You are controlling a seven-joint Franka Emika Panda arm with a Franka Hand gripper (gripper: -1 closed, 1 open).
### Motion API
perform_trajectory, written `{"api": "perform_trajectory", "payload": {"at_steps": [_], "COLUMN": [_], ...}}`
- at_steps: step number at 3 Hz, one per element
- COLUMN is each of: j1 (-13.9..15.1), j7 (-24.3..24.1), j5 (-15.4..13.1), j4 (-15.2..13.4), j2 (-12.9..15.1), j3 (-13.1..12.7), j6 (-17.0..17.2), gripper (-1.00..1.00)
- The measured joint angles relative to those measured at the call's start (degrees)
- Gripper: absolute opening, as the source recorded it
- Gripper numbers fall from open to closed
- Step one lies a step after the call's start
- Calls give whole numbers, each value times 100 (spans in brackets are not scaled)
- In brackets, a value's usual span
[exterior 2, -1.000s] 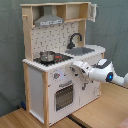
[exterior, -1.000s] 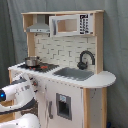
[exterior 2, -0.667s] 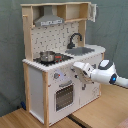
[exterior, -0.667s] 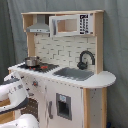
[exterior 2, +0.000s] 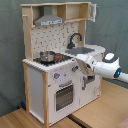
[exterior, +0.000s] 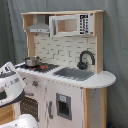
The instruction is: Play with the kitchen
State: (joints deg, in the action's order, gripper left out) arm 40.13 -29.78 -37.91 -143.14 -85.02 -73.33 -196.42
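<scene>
The kitchen (exterior: pixel 65 75) (exterior 2: pixel 55 60) is a tall white and light-wood toy with a dotted backsplash, a range hood (exterior 2: pixel 47 21) and a black faucet (exterior: pixel 86 59) (exterior 2: pixel 75 39) over a grey sink (exterior: pixel 74 73) (exterior 2: pixel 86 50). A small metal pot (exterior: pixel 32 61) (exterior 2: pixel 47 56) sits on the hob. In the second exterior view, my gripper (exterior 2: pixel 80 68) is at the counter's front edge, close to the knobs (exterior 2: pixel 57 76) and above the oven door (exterior 2: pixel 64 95). The first exterior view shows only the white arm (exterior: pixel 7 82) at the first exterior view's left.
The kitchen stands on a light wooden table (exterior 2: pixel 95 117) in front of a grey curtain (exterior 2: pixel 10 50). A microwave panel (exterior: pixel 70 24) sits in the upper shelf. My white arm (exterior 2: pixel 107 67) reaches in from the second exterior view's right, over the table.
My arm has moved closer to the kitchen's front and upward, and the gripper now sits at the counter edge by the knobs.
</scene>
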Motion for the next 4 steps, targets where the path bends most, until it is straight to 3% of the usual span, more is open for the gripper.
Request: {"api": "perform_trajectory", "payload": {"at_steps": [2,4], "j1": [8,151], "j7": [900,1433], "j5": [0,0], "j4": [156,545], "j2": [0,2], "j3": [747,1586], "j6": [114,614], "gripper": [100,100]}}
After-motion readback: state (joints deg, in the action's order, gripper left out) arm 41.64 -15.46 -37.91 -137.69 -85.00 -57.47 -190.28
